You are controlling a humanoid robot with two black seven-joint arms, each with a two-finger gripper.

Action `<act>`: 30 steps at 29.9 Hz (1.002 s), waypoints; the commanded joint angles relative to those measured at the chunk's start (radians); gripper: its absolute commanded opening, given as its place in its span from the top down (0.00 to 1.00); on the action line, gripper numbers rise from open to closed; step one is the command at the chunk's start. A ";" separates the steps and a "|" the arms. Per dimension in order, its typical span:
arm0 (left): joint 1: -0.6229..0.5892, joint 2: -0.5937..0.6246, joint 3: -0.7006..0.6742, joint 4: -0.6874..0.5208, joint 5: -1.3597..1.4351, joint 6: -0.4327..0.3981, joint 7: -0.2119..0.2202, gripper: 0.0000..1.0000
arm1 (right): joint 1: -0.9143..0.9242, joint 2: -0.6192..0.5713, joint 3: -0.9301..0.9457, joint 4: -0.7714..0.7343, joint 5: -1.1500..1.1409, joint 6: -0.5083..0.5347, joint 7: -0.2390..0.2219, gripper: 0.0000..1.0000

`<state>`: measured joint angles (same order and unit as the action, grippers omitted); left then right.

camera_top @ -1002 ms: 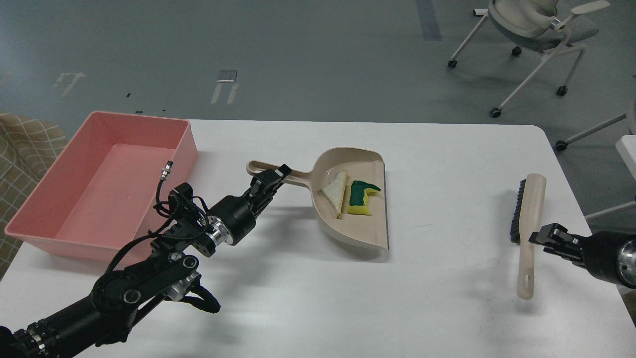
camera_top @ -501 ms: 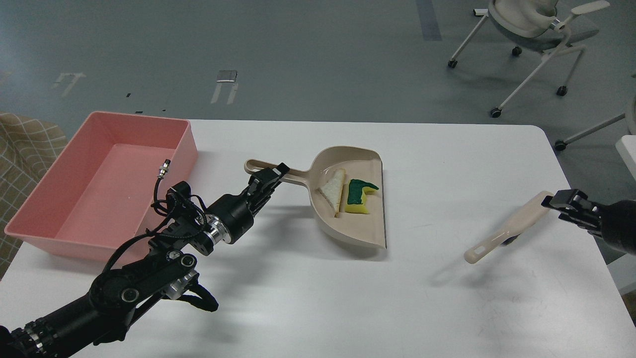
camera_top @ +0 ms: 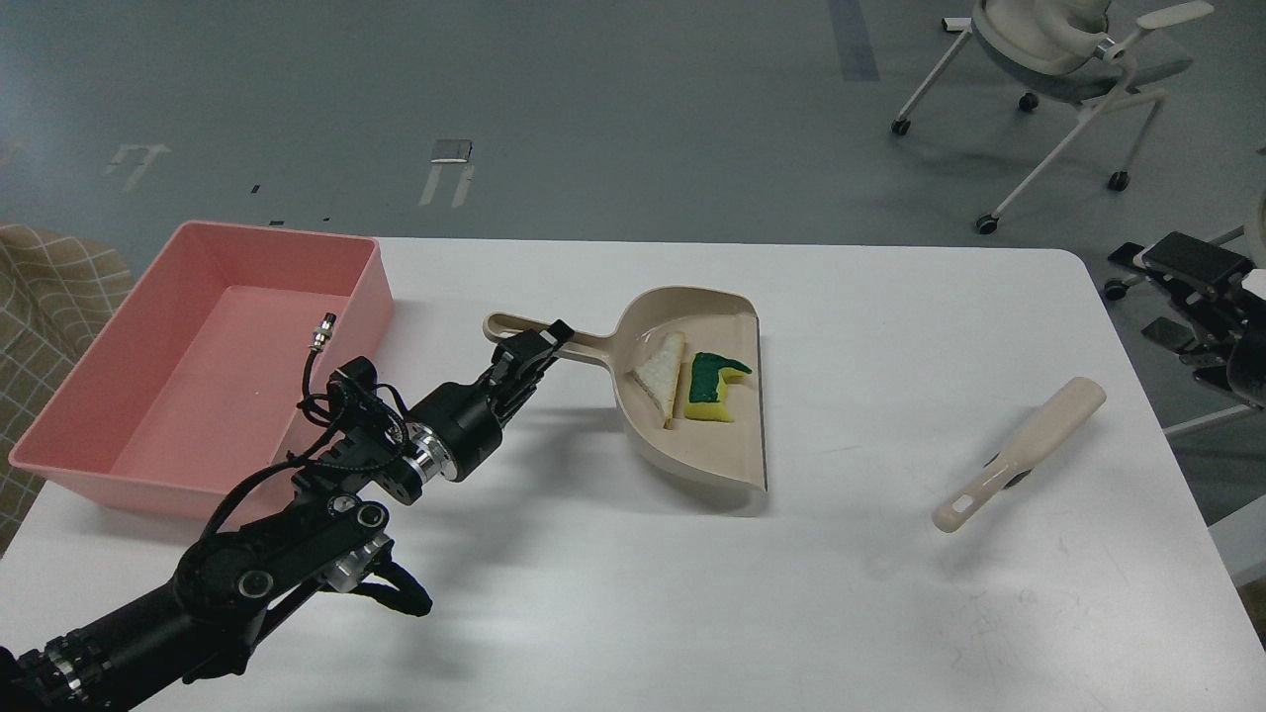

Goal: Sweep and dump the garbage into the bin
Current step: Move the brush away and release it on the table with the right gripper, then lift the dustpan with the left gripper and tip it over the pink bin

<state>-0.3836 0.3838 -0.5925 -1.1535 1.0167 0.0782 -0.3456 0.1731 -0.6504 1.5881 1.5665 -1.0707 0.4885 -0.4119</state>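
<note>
Left gripper (camera_top: pixel 539 346): my jaws are clamped on the handle of the dustpan (camera_top: pixel 727 447), about midway along it, with the looped end of the handle sticking out past my fingers toward the bin.
Right gripper (camera_top: pixel 1152 259): off the right edge of the table (camera_top: pixel 613 583), above the floor beside the far right corner; it shows as dark flat plates and I cannot tell whether the jaws are spread or closed. It holds nothing that I can see.
Dustpan: beige plastic, in the middle of the table, its open lip facing right; a dark shadow runs beneath its near edge.
Bread slice (camera_top: pixel 663 374): thin white triangle with a tan crust, lying in the pan on the handle side, just beside the sponge.
Sponge (camera_top: pixel 714 388): yellow with a dark green scouring face up, in the pan between the bread and the lip.
Bin (camera_top: pixel 129 321): shallow pink rectangular tub at the table's far left corner, well apart from the pan; my left forearm crosses its near right corner. Neither piece of garbage is in it.
Brush (camera_top: pixel 1029 450): beige, lying on the right side of the table, handle end with its hanging slot pointing toward me, a sliver of dark bristles showing under it. It lies apart from my right gripper.
Background: grey floor, a wheeled chair (camera_top: pixel 1058 59) at the upper right.
</note>
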 commanded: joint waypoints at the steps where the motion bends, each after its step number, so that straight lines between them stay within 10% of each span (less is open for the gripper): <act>1: 0.006 0.012 -0.004 0.000 -0.009 0.000 -0.003 0.94 | 0.026 0.090 0.062 -0.003 0.000 0.000 -0.001 0.02; 14: 0.017 0.087 -0.110 -0.135 -0.124 -0.011 -0.001 0.93 | 0.042 0.524 0.259 -0.039 0.061 0.000 0.004 0.02; 30: 0.141 0.382 -0.331 -0.288 -0.355 -0.138 0.000 0.92 | 0.017 0.541 0.266 -0.152 0.442 0.000 0.012 0.02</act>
<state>-0.2760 0.7210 -0.8778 -1.4303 0.6946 -0.0344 -0.3445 0.1964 -0.1087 1.8546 1.4246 -0.6303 0.4884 -0.4010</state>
